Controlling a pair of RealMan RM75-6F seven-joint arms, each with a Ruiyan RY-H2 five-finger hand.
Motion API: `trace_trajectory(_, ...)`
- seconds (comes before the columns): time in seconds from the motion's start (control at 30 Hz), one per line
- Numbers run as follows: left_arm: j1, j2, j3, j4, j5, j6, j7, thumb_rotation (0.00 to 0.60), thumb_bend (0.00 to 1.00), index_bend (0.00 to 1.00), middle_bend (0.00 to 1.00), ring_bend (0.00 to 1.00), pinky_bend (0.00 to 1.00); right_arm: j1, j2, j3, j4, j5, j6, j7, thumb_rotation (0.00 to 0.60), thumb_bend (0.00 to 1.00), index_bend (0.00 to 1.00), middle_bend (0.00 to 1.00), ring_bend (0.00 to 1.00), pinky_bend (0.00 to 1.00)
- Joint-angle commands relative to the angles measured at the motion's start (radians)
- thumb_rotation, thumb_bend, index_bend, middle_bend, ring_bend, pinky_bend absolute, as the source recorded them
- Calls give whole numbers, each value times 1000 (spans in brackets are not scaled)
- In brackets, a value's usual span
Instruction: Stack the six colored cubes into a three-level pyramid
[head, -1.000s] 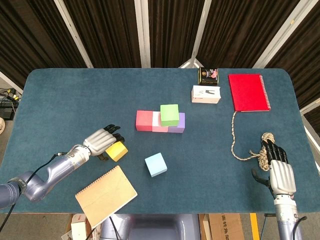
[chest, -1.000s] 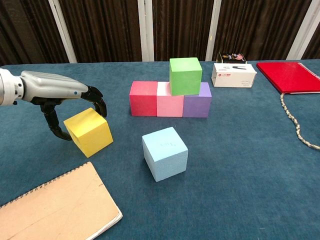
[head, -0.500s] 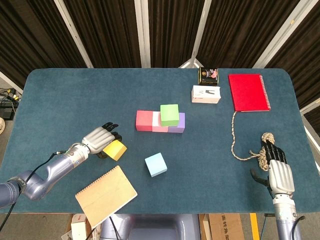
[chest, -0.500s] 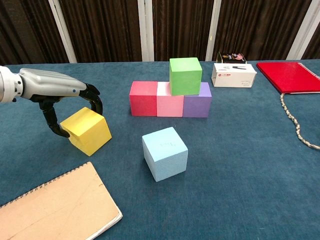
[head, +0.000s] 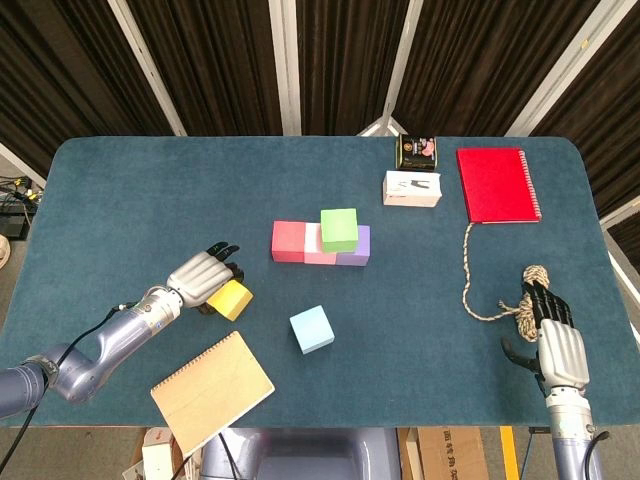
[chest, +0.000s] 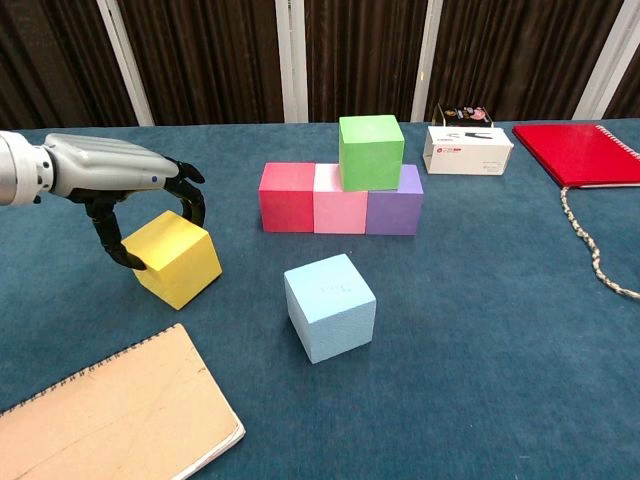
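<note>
A red cube (chest: 287, 197), a pink cube (chest: 340, 212) and a purple cube (chest: 395, 212) form a row mid-table. A green cube (chest: 371, 151) sits on top, over the pink and purple ones. The light blue cube (chest: 330, 306) stands alone in front of the row. My left hand (chest: 120, 180) grips the yellow cube (chest: 175, 258) left of the blue one, thumb on its left face and fingers over its far top edge; the cube is tilted. My right hand (head: 555, 340) lies open at the table's right front, holding nothing, fingertips by a rope knot.
A brown notebook (chest: 110, 415) lies at the front left, close to the yellow cube. The rope (head: 500, 295) trails from a red notebook (head: 497, 185) at the back right. A white box (head: 412, 188) and a dark tin (head: 418, 151) stand behind the cube row.
My left hand has closed round the yellow cube and shifted it slightly to the left. The other cubes and the right hand have not moved.
</note>
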Motion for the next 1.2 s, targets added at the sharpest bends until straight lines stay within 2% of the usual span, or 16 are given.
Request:
trace_trajectory(0.03,5,11,-5,-14,-11,11,7,600,389,420,448,28,5,-1,0,1,0,0,0,0,600,343,36,16,0,0)
trace_trajectory(0.17,15,56,-14,-61,-37,26,14,600,379,411,439,29,5,-2,1,2,0,1,-4,3,600,344,36,16,0,0)
trace_trajectory(0.3,53,116,-31,-133,-106,88,36,600,362,420,431,40,1,-1,4,4,1,6,-14,11,600,344,36,16,0,0)
trace_trajectory(0.37,68,138,-36,-162,-168,104,55,600,358,401,412,40,0,0,2,5,2,9,-18,11,600,344,36,16,0,0)
trace_trajectory(0.43,77,169,-43,-205,-274,110,86,600,357,388,401,40,0,3,2,3,1,9,-28,9,600,344,36,16,0,0)
trace_trajectory(0.57,64,202,-31,-240,-440,152,229,600,355,380,383,40,0,5,7,0,-6,-3,-32,15,600,343,36,16,0,0)
trace_trajectory(0.67,45,178,-25,-229,-529,192,318,600,353,379,379,40,0,5,10,-3,-15,-11,-32,15,600,344,36,16,0,0)
trace_trajectory(0.87,15,115,-41,-197,-684,222,379,600,352,370,370,40,0,8,9,-9,-17,-20,-44,17,600,343,36,17,0,0)
trace_trajectory(1.2,-30,-29,-83,-144,-834,325,458,600,338,349,331,40,0,17,9,-9,-10,-5,-70,16,600,344,36,16,0,0)
